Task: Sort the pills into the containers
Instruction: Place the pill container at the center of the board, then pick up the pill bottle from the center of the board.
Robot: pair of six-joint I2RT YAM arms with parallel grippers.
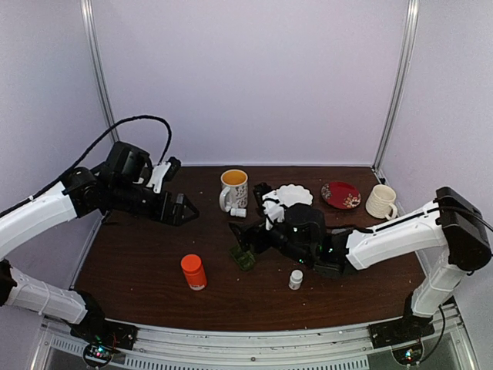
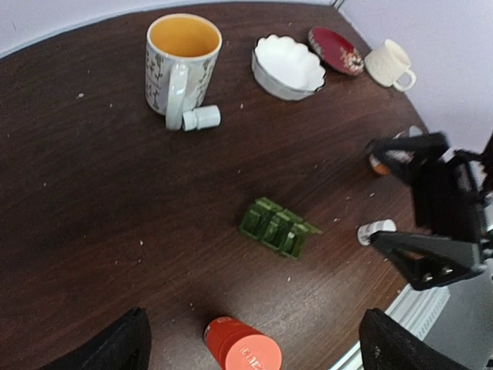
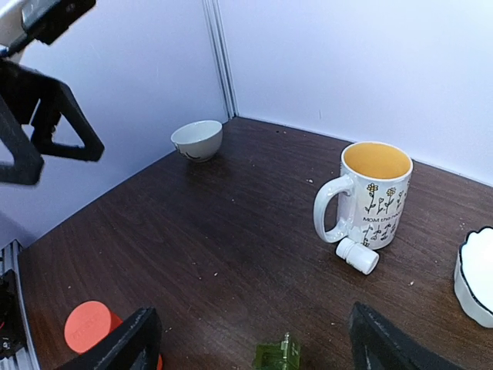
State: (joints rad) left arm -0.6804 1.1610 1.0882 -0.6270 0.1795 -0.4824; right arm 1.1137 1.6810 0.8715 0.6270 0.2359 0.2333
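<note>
The dark green pill box (image 1: 243, 257) lies on the brown table near the middle. In the left wrist view (image 2: 277, 227) its small compartments show. My right gripper (image 1: 246, 239) is held well above the table, open and empty. In the right wrist view the box (image 3: 279, 356) sits at the bottom edge between the spread fingers (image 3: 127, 343). My left gripper (image 1: 185, 208) is raised over the table's left part, open and empty (image 2: 254, 312), above the orange bottle (image 2: 243, 344). I cannot make out any pills, only tiny pale specks.
The orange bottle (image 1: 193, 271) stands front left. A tiny white bottle (image 1: 296, 279) stands front centre, and another (image 1: 238, 212) lies by the flowered mug (image 1: 234, 189). A white scalloped bowl (image 1: 293, 194), a red plate (image 1: 340, 194) and a cream mug (image 1: 380, 201) are at the back right. A small bowl (image 3: 197, 139) is in the far corner.
</note>
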